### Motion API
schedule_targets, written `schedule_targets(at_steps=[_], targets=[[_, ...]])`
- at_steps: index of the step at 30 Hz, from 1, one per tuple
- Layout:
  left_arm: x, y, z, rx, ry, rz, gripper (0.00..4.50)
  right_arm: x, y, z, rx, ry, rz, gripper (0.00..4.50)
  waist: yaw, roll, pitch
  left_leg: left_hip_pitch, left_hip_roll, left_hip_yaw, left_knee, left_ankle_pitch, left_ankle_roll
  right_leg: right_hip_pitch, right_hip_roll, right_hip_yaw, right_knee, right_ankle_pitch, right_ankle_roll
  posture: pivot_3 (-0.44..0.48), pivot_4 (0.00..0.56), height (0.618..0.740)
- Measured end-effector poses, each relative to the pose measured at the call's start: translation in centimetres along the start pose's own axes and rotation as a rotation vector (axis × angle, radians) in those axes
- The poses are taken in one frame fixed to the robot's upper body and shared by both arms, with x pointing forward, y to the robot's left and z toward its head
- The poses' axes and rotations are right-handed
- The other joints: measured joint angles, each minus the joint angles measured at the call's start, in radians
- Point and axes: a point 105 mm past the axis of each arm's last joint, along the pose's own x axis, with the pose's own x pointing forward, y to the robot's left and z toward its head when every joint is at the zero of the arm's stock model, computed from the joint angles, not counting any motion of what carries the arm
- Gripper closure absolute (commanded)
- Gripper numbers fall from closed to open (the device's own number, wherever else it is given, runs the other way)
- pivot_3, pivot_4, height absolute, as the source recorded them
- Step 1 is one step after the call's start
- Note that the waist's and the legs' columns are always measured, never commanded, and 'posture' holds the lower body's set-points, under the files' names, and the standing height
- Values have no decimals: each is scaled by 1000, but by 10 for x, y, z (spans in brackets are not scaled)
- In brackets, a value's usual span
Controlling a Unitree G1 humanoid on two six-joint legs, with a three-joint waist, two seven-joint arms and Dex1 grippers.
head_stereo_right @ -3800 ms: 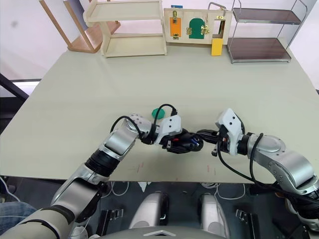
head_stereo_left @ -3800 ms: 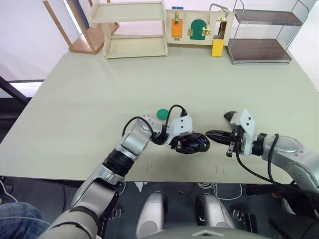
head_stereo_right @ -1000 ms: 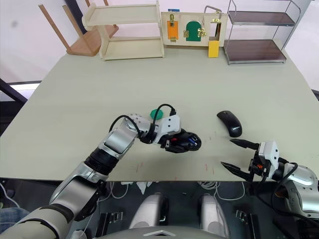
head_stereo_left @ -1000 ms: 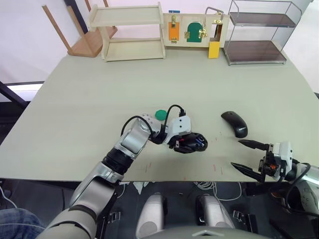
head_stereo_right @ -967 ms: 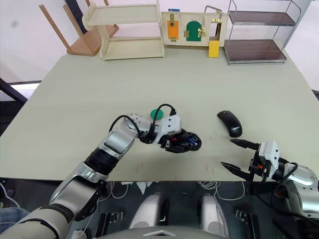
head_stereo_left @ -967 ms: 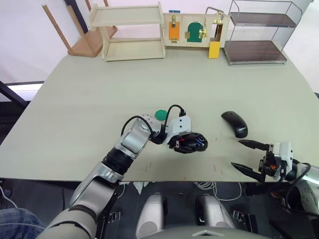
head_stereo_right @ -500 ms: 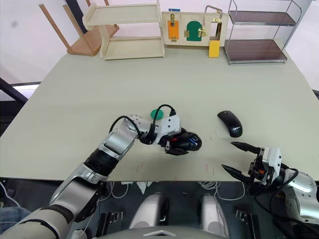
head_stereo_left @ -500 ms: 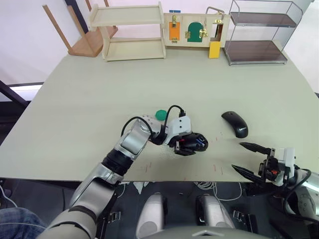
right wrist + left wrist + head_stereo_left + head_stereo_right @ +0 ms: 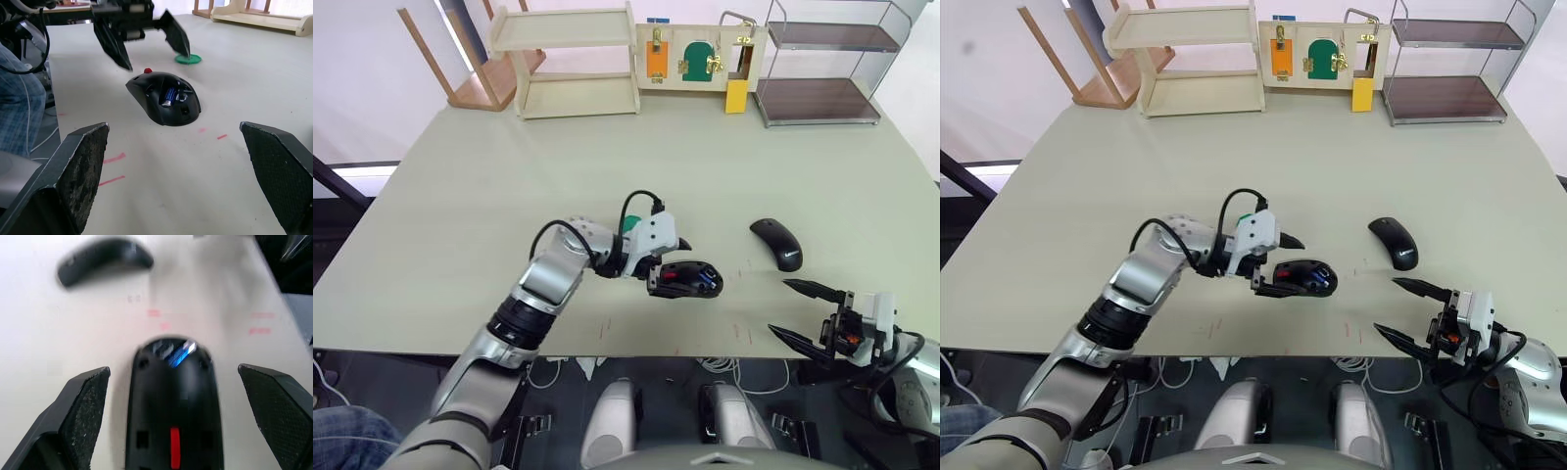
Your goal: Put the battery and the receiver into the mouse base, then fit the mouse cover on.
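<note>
The mouse base, a black oval body with red parts, lies open-side up near the table's front edge. The blue battery sits in a hollow on its top. My left gripper is open just above the base, with one finger on either side of its near end and neither touching it. The mouse cover, a smooth black shell, lies on the table to the right of the base. My right gripper hangs open and empty at the front right edge. The receiver is hidden.
A round green disc lies behind my left wrist. At the table's far edge stand a wooden shelf, a board with latches and a wire rack. Red marks dot the front edge.
My left gripper has opened and risen off the mouse base, which stays on the table. The right gripper has sunk slightly at the front edge.
</note>
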Motion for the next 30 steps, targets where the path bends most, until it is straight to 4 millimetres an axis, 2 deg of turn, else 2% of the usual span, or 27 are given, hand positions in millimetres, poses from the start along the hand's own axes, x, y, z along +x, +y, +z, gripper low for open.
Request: schedule_targets(at_steps=[3, 6, 13, 16, 22, 24, 30], targets=[[-10, -1, 8, 12, -39, -2, 30, 2, -2, 3, -8, -12, -7, 0, -1, 0, 0, 0, 0, 0, 0, 0, 0, 0, 0, 0, 0, 0, 0, 0, 150, 740], [-30, 3, 13, 17, -88, 30, 30, 5, -9, 8, -9, -36, -35, 0, -3, 1, 0, 0, 0, 0, 0, 0, 0, 0, 0, 0, 0, 0, 0, 0, 150, 740], [-58, -4, 2, -12, -178, 53, 30, 1, -17, 12, -13, -44, -105, 0, 2, 1, 1, 0, 0, 1, -1, 0, 0, 0, 0, 0, 0, 0, 0, 0, 150, 740], [-72, -8, -3, -29, -215, 71, 30, -1, -26, 9, 10, -23, -189, 0, 0, 1, 1, 0, 0, 1, -1, 0, 0, 0, 0, 1, 0, 0, 0, 0, 150, 740], [-81, -21, -16, -83, -223, 57, 30, -4, -47, 6, 13, 31, -346, 0, -2, 2, 1, 0, 1, 2, -1, 0, 0, -1, 0, 1, 0, 0, 0, 0, 150, 740], [-89, -23, -20, -94, -219, 85, 30, -4, -60, 2, 41, 69, -435, 0, -1, 2, 1, 0, 1, 3, -1, 0, 0, -2, 0, 2, 0, 0, 0, 0, 150, 740], [-104, -26, -16, -101, -276, 156, 30, 3, -72, 0, 77, 144, -565, 0, -5, 2, 1, 0, 1, 2, -2, 0, 0, -4, 0, 4, 0, 0, 0, 0, 150, 740]])
